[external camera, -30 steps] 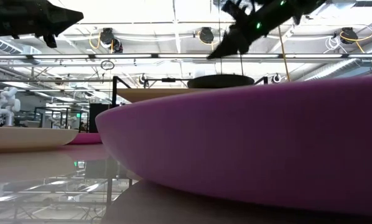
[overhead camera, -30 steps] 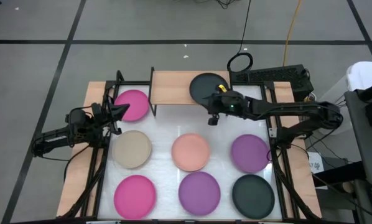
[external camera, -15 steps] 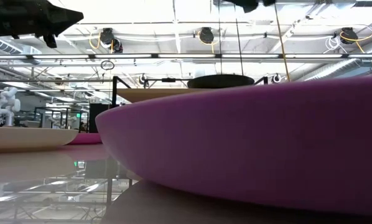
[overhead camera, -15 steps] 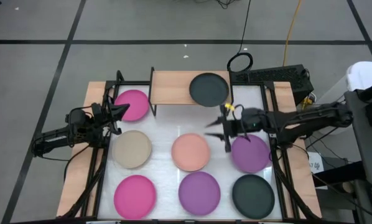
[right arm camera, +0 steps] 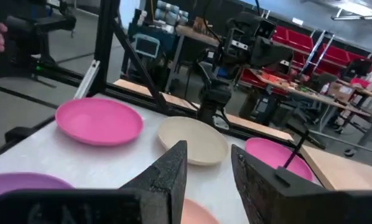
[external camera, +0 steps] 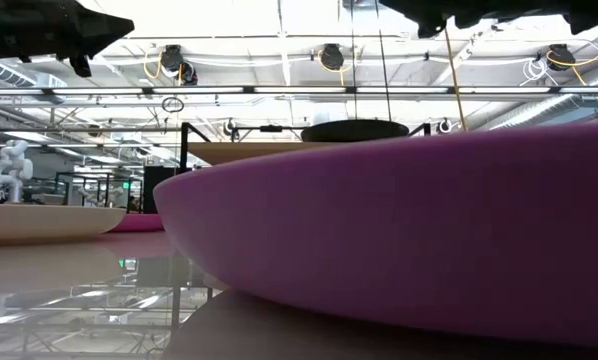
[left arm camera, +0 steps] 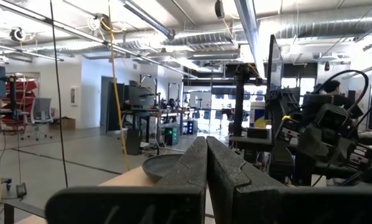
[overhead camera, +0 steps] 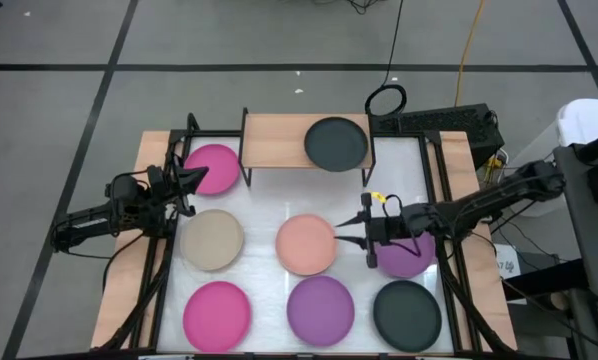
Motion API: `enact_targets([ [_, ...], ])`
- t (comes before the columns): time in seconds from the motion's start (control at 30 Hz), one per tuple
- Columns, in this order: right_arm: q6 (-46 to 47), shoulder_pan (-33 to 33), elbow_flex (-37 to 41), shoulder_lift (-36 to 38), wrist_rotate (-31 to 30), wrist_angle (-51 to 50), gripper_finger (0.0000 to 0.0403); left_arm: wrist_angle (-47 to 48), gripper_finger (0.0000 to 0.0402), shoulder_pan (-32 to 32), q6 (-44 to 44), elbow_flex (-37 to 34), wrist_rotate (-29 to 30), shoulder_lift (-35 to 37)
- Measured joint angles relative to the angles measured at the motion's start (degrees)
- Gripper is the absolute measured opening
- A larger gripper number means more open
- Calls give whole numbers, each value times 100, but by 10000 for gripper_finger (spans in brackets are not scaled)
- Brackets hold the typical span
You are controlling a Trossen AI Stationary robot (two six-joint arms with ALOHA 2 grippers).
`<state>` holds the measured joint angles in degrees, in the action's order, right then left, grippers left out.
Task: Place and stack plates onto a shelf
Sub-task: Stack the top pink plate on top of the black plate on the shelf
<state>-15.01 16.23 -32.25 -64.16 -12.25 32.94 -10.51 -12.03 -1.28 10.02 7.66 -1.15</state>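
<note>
The right gripper [overhead camera: 351,228], fingers spread and empty, hovers between the peach plate [overhead camera: 306,244] and a purple plate [overhead camera: 403,247]. One dark plate [overhead camera: 335,144] sits on the shelf [overhead camera: 274,141], at its right end. A shallow grab could slip off the peach rim; the left gripper [overhead camera: 192,182] waits clenched at the left.

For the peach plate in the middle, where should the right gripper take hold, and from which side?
Probably the rim of the peach plate on the side facing the right gripper, which hovers open just beside it. The plate lies flat and shallow, so only the thin raised edge offers a pinch; coming low from the right, with one finger over and one under, seems best.
</note>
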Motion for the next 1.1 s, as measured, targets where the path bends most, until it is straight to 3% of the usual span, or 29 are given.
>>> enact_targets([
  [0.43, 77, 2, 2, 0, 11, 25, 110, -607, 4, 0, 18, 2, 0, -2],
  [0.77, 245, 2, 2, 0, 22, 24, 110, -587, 4, 7, 1060, 2, -51, -13],
  [0.9, 253, 2, 2, 0, 22, 23, 110, -548, 4, 7, 1092, 1, -52, -14],
  [1.0, 249, 2, 2, 0, 22, 23, 110, -1041, 4, 7, 1057, 15, -18, -148],
  [1.1, 231, 1, 1, 0, 19, 24, 110, -766, 4, 35, 967, 361, -587, -468],
])
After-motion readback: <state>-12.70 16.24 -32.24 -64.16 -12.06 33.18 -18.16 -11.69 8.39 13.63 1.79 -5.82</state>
